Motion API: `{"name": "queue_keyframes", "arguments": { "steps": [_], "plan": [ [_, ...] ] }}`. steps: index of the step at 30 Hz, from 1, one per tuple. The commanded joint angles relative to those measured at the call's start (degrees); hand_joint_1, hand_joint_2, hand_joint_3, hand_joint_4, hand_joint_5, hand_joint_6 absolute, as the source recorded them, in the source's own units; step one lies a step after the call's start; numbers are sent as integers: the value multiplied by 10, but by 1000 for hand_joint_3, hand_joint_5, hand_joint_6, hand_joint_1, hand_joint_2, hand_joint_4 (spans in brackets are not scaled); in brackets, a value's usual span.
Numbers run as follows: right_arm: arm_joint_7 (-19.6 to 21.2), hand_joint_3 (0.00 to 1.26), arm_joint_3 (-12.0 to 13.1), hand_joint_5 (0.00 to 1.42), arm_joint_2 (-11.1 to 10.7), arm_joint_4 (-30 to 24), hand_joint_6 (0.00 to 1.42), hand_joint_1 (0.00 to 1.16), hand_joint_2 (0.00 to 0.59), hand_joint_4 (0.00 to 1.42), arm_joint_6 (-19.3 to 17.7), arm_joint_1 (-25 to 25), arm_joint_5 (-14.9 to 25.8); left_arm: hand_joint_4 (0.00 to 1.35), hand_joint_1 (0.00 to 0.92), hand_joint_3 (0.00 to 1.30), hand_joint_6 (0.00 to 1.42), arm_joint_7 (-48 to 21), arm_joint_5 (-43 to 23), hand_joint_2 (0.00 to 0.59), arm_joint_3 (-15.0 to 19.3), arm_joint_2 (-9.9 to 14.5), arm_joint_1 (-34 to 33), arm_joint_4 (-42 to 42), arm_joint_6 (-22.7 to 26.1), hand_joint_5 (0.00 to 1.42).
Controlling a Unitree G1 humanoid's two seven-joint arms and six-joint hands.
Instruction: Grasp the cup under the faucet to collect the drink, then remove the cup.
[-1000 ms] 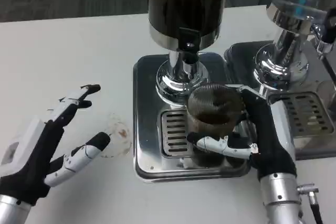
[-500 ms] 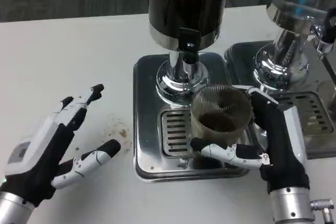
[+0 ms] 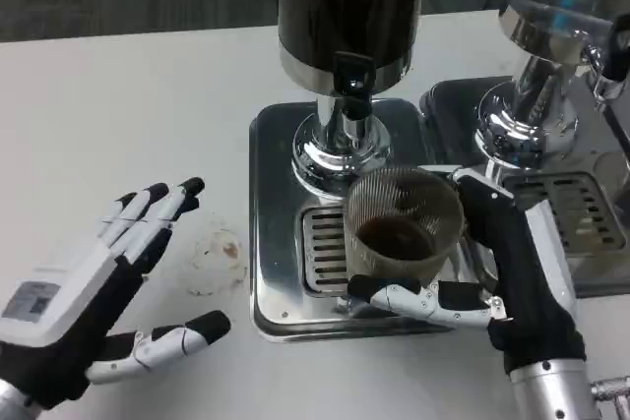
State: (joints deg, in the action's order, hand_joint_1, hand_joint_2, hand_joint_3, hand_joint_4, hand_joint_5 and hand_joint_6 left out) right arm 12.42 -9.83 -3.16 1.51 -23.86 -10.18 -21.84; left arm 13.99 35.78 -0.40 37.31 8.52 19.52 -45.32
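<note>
A clear ribbed cup (image 3: 403, 225) with dark drink in its bottom stands over the drip grate (image 3: 325, 249) of the steel tray (image 3: 271, 206), just in front of the black faucet (image 3: 352, 74) of the dark dispenser (image 3: 349, 7). My right hand (image 3: 497, 268) grips the cup, thumb across its front and fingers round its right side. My left hand (image 3: 94, 282) hovers over the white table at the lower left, fingers spread, holding nothing.
A second dispenser (image 3: 551, 56) with its own tray (image 3: 581, 213) stands at the right, close to my right forearm. A brownish stain ring (image 3: 215, 253) marks the table beside the left hand. The table's far edge runs along the top.
The right hand has drawn the cup a little toward me and to the left, off the faucet. The left hand has dropped lower and nearer, its fingers a little wider apart.
</note>
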Motion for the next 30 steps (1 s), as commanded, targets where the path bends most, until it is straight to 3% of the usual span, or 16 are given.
{"name": "queue_keyframes", "arguments": {
  "steps": [1, 4, 14, 23, 30],
  "plan": [
    [-20, 753, -7, 849, -2, -50, 834, 1015, 57, 823, -6, -22, 18, 0, 0, 0, 0, 22, 20, 151, 10, 18, 32, -21, -5, 0],
    [-35, 755, -10, 851, -6, -68, 839, 1015, 57, 823, -6, -34, 23, 0, 0, 0, 0, 29, 25, 152, 17, 20, 55, -43, 0, 0],
    [-103, 759, -12, 852, -38, -134, 861, 1014, 57, 824, -3, -73, 55, 0, 0, 0, 0, 73, 56, 156, 56, -5, 163, -130, 37, 0],
    [-128, 768, -22, 869, -57, -169, 884, 1014, 57, 841, -8, -99, 44, 0, 0, 0, 0, 77, 69, 158, 53, -43, 222, -179, 70, 0],
    [-145, 768, -30, 870, -59, -191, 887, 1014, 57, 842, 4, -113, 48, 0, 0, 0, 0, 70, 69, 158, 52, -46, 227, -188, 75, 0]
  ]
}}
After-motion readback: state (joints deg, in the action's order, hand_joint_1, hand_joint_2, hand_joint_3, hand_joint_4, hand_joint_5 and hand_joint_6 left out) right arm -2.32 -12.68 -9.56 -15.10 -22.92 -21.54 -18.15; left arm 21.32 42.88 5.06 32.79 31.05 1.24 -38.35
